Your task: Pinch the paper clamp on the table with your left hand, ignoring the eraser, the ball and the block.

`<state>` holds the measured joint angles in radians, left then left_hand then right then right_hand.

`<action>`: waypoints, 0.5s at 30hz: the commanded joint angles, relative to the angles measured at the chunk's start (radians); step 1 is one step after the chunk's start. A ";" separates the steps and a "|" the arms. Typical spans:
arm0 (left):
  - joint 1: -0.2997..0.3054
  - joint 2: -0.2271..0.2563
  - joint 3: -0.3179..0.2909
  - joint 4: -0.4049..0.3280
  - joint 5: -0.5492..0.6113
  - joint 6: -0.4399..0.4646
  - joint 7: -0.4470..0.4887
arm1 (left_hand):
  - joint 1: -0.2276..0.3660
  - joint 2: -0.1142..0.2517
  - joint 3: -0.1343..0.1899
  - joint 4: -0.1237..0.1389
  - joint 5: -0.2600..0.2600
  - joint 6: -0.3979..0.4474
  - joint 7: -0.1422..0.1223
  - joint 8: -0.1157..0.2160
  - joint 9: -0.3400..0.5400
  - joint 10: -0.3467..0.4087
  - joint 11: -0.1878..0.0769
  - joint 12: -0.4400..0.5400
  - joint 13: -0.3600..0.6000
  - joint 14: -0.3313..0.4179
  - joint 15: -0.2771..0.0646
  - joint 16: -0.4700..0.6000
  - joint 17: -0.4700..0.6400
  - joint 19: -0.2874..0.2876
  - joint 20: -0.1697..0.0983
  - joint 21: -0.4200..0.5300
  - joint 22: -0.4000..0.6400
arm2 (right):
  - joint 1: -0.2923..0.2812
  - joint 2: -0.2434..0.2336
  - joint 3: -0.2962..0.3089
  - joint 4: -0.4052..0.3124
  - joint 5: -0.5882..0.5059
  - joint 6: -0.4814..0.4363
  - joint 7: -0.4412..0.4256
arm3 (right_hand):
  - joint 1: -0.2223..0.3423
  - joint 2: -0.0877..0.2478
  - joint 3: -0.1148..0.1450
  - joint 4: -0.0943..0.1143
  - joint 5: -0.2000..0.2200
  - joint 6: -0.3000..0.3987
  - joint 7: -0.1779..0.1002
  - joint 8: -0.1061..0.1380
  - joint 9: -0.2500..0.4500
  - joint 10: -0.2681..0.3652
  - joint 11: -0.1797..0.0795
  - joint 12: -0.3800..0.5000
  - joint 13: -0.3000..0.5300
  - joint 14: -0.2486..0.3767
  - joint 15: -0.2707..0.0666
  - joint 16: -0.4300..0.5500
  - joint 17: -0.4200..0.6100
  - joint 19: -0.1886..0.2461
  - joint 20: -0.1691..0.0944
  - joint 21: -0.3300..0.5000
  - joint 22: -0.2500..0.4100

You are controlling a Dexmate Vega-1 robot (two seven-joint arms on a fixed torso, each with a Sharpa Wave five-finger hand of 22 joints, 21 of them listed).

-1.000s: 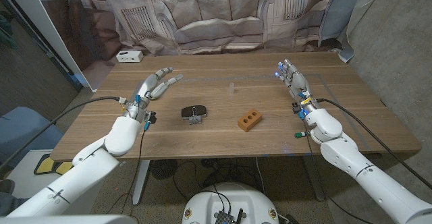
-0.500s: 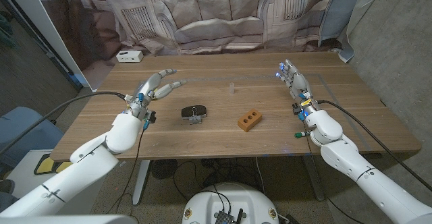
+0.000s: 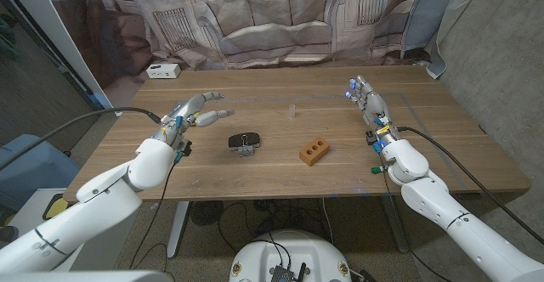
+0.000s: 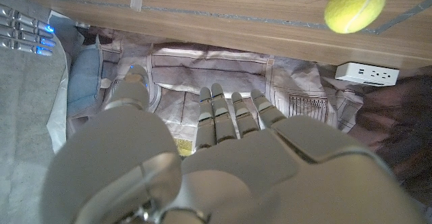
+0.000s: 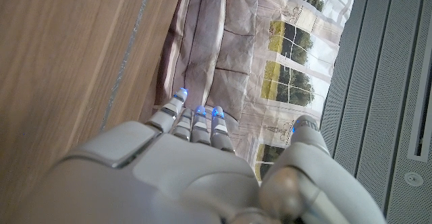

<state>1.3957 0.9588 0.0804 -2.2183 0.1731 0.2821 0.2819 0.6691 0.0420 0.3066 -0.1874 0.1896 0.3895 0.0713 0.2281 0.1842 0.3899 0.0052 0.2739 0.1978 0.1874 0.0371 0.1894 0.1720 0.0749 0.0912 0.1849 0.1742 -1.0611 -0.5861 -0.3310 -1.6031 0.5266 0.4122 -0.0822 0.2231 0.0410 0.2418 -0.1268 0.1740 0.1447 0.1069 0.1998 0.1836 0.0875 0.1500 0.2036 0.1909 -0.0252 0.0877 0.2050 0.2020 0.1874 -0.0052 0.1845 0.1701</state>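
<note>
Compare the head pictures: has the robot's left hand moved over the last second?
Yes. The left hand has turned nearly in place, fingers now pointing more towards the clamp.

soft even indoor light, faint shadows; wrist views blurred up close.

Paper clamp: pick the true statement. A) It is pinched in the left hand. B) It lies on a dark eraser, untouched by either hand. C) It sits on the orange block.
B: the paper clamp rests on the dark eraser, with the left hand open and apart from it.
</note>
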 commanded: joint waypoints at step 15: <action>-0.223 0.282 0.141 -0.135 0.063 0.268 -0.320 | 0.014 -0.078 -0.018 0.015 -0.007 -0.038 -0.015 -0.024 0.003 -0.005 -0.024 -0.015 0.009 0.003 -0.020 0.004 0.003 0.002 0.008 0.011 0.002 | -0.037 -0.003 0.007 -0.032 -0.013 0.007 -0.023 | 0.011 0.002 0.000 -0.008 0.002 0.008 0.003 -0.004 0.003 0.002 -0.002 0.000 0.003 -0.004 0.002 -0.002 0.004 -0.004 0.005 0.003 0.001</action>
<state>1.2799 1.1270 0.1400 -2.2985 0.1827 0.4389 0.0918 0.6738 -0.0244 0.2899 -0.1708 0.1808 0.3446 0.0690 0.2031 0.1841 0.3778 -0.0049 0.2583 0.2025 0.1752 0.0277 0.1845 0.1721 0.0699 0.0962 0.1888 0.1748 -1.0825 -0.5876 -0.3308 -1.6265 0.5162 0.4060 -0.1015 0.2231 0.0411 0.2418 -0.1268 0.1740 0.1446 0.1070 0.1999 0.1836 0.0875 0.1500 0.2036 0.1910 -0.0252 0.0876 0.2050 0.2020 0.1836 -0.0016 0.1845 0.1700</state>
